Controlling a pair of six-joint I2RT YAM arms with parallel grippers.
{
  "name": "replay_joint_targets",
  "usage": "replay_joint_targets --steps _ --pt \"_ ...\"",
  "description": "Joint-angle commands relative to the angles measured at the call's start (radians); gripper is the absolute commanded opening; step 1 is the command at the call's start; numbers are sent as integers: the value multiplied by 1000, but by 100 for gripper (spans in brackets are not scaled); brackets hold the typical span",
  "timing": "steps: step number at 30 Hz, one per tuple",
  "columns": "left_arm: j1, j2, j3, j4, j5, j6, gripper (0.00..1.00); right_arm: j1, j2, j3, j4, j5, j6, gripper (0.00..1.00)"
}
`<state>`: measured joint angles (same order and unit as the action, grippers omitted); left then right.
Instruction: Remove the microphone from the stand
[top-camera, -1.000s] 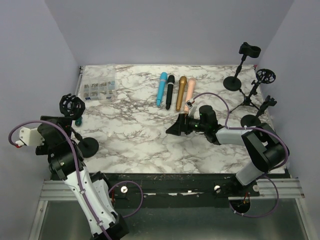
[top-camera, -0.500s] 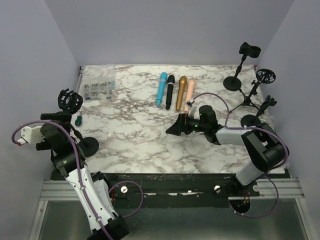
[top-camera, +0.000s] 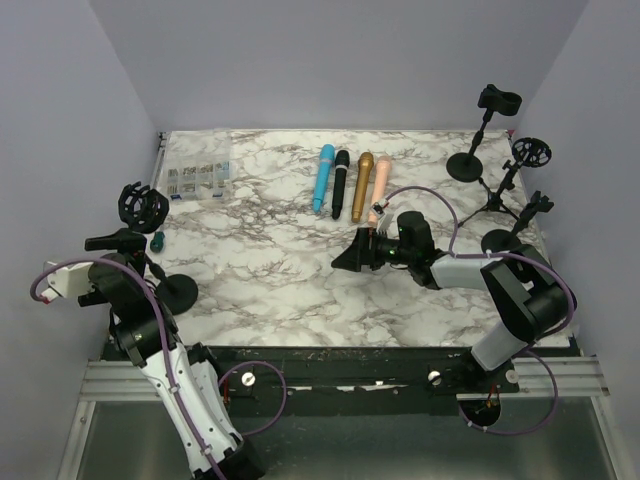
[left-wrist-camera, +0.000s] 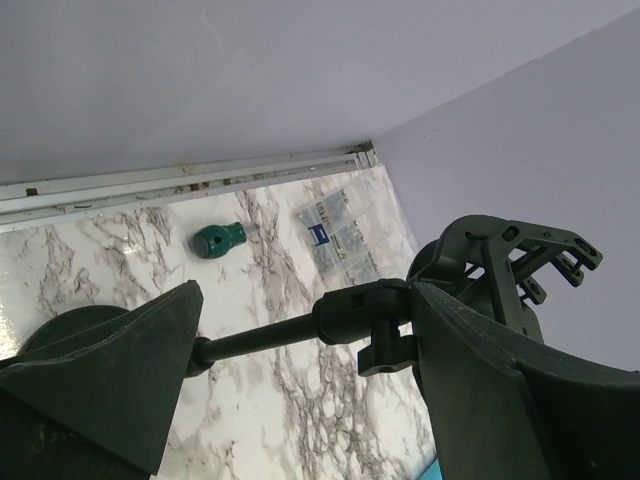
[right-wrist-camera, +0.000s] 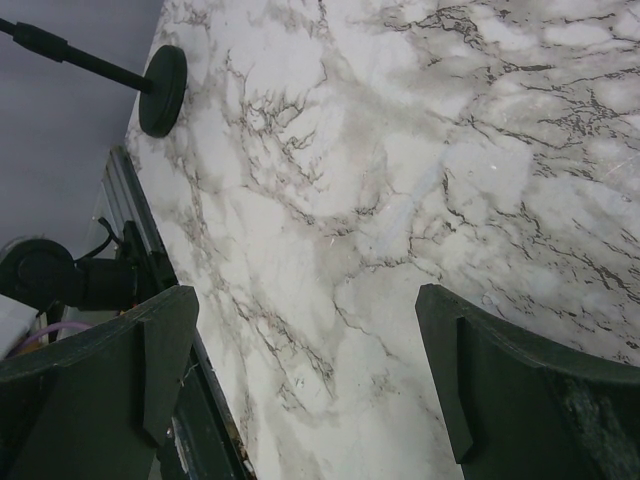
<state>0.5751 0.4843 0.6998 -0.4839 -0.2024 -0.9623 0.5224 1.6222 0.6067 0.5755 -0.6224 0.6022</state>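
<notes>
Teal stubby screwdriver (left-wrist-camera: 220, 240) lies on the white marble tabletop (left-wrist-camera: 260, 420), near the round base (top-camera: 178, 292) of the black stand (left-wrist-camera: 270, 335), though it is too small to identify for certain. The stand's spider-cage mount (left-wrist-camera: 505, 262) looks empty. The left gripper (left-wrist-camera: 305, 300) hovers with jaws apart, the rod showing between them. The right gripper (right-wrist-camera: 305, 300) gapes over bare marble. Removal seems done; next the left arm needs to back off without toppling the stand.

The black stand (top-camera: 178, 291) was positioned near the left edge of the surface (top-camera: 280, 270) on a round base, with its ring-shaped holder (top-camera: 142, 205) raised. The teal screwdriver (top-camera: 157, 240) was laid on the surface just beside the stand, outside the holder.
</notes>
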Motion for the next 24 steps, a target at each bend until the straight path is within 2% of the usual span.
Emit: replay_joint_targets --steps 1,9,16,24 --pt "5 43 -115 -372 -4 49 83 1 10 2 26 -12 7 100" --pt "0 68 -129 -428 3 -32 83 1 -3 -1 18 -5 4 100" --pt "0 138 -56 -586 -58 -109 79 1 6 -1 23 -10 8 100" --pt "-4 151 -54 -666 -52 -158 77 1 11 0 27 -10 12 100"
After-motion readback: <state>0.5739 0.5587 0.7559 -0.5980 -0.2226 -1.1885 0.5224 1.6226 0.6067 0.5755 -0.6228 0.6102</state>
